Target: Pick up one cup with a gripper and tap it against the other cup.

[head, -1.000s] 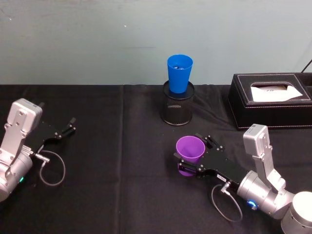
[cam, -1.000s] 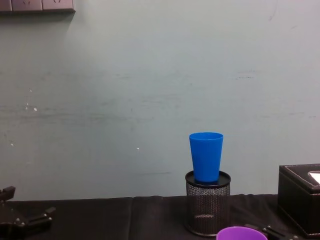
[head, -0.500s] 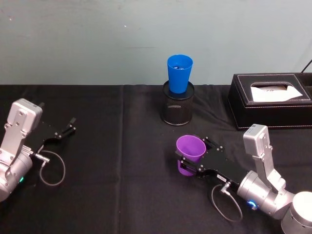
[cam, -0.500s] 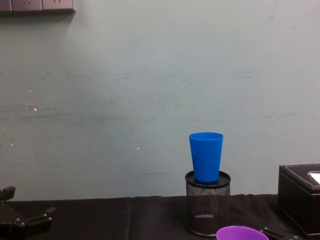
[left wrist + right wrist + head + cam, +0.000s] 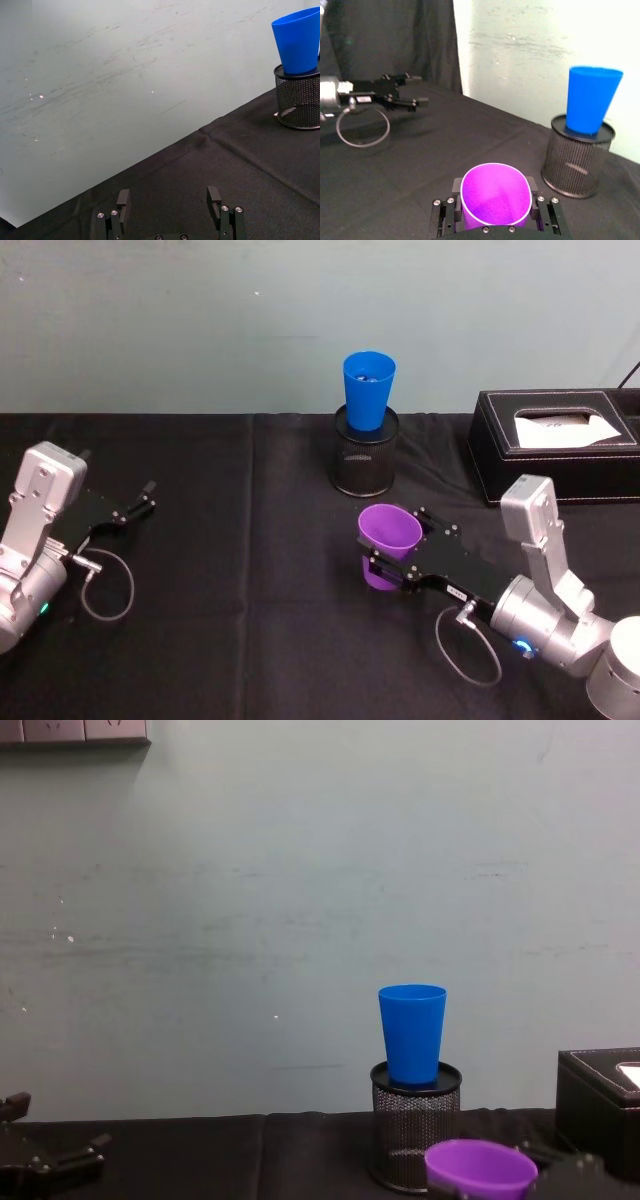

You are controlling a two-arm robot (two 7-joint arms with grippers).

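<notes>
Black cloth (image 5: 250, 640), smooth tapered purple cup (image 5: 388, 540)

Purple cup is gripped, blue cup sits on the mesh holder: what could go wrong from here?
The blue cup stands high on the pen holder's flat top: a hard tap could topple it.
The purple cup sits tilted in the right gripper and might slip on contact.
The left gripper idles, open.

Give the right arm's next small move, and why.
Probably lift the purple cup and carry it forward toward the blue cup: the right pincer is shut on it, lower than and apart from the blue cup on the mesh holder. The left pincer lies parked.
</notes>
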